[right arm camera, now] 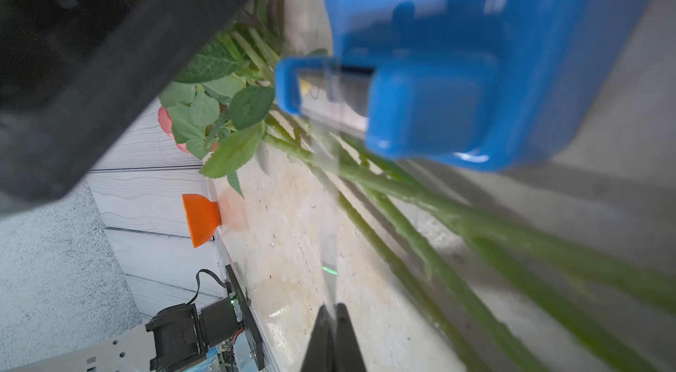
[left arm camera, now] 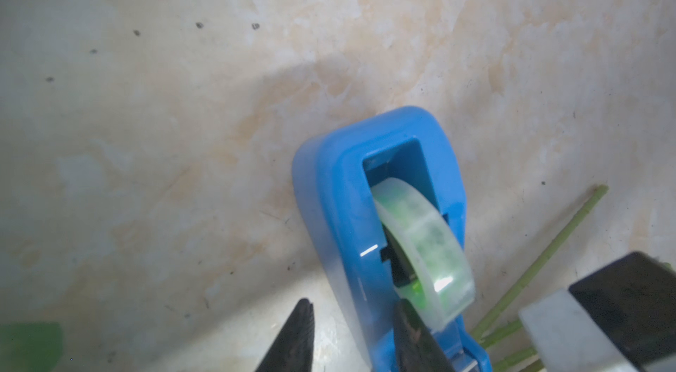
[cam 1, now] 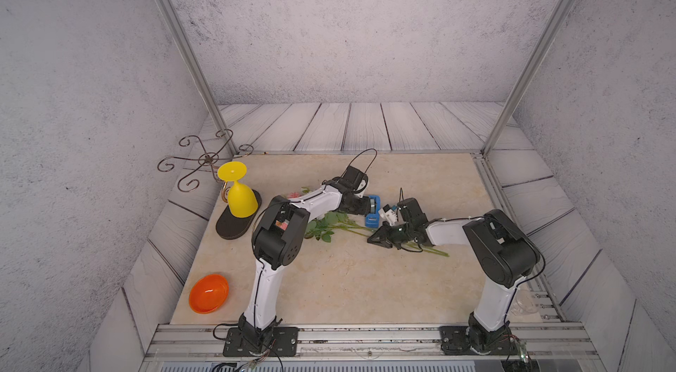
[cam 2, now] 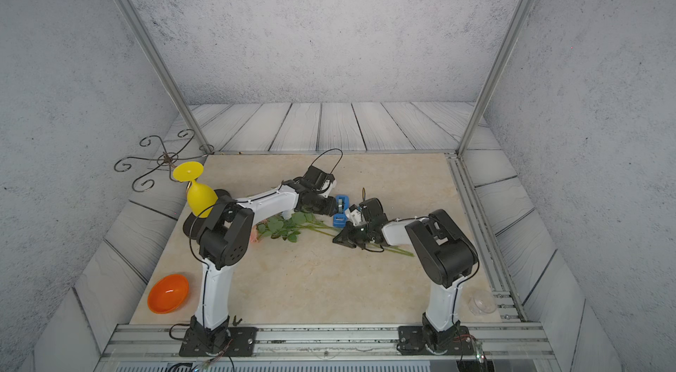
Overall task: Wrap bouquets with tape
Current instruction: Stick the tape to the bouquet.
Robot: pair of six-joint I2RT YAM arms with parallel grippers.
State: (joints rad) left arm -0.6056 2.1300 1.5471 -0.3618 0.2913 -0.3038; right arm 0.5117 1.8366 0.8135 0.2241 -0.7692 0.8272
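The bouquet lies flat on the table in both top views, with green leaves (cam 1: 325, 225) under my left arm and long stems (cam 1: 431, 250) running under my right gripper (cam 1: 370, 240). The blue tape dispenser (cam 1: 374, 203) stands just behind the stems. My left gripper (left arm camera: 355, 302) stands astride one dispenser wall (left arm camera: 340, 205). One finger lies over the slot beside the pale roll (left arm camera: 420, 235). A strip of table shows between the other finger and the wall. My right gripper (right arm camera: 331, 306) is shut on a translucent tape strip (right arm camera: 329, 205) stretched from the dispenser (right arm camera: 475, 59) across the stems (right arm camera: 402, 187).
An upturned yellow goblet (cam 1: 239, 194) sits on a dark oval base by a wire stand (cam 1: 205, 160) at the back left. An orange bowl (cam 1: 208, 293) lies at the front left. A clear cup (cam 2: 483, 302) stands beside the right arm's base.
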